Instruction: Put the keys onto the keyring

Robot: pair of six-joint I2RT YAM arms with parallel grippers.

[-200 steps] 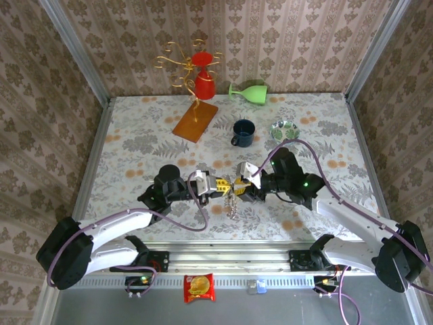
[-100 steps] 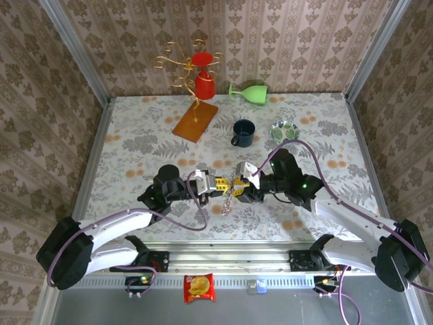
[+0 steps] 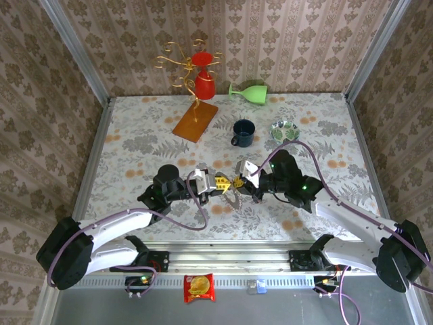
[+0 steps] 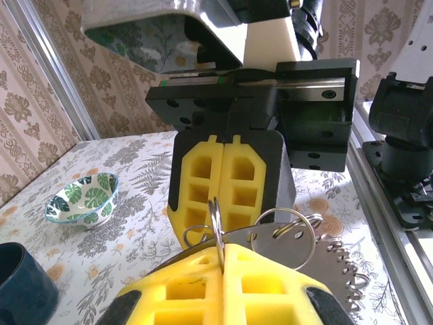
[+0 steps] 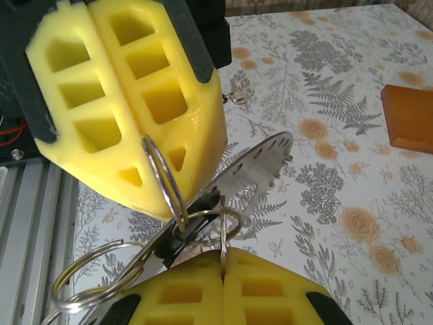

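One bench point(image 3: 135, 145) under a pale flowered cover carries everything. Two white-and-black arms reach in from its near edge, the left arm point(image 3: 115, 230) and the right arm point(image 3: 352, 217), tip to tip over the near middle.

At the far side stands one golden wire stand point(image 3: 195, 122) on an orange wooden base, with one red cup point(image 3: 205, 85) on it. Just right of it, one pale green goblet point(image 3: 248, 92) lies on its side. Nearer sit one dark blue mug point(image 3: 243, 133) and, to its right and apart from it, one small bowl painted with green leaves point(image 4: 81, 200). One red snack packet point(image 3: 199, 287) lies on the grey ledge between the arm bases.

There are two tools, each with two blocky yellow fingers. The left tool point(image 4: 222, 256) is pressed together, pinching one thin silvery wire keyring point(image 4: 215, 220) that stands upright out of the seam. The right tool point(image 5: 222, 261) faces it, nearly touching. Its fingers are also pressed together, with a smaller wire loop of the bunch of keys point(image 5: 252, 166) caught in the seam.

The bunch hangs between and just beneath the two tips, off the surface. One flat silvery toothed blade with a row of small holes shows plainly, and several more wire loops trail from it. The exact number of keys I cannot tell. The smaller loop crosses the upright keyring, but whether it is threaded through I cannot tell.
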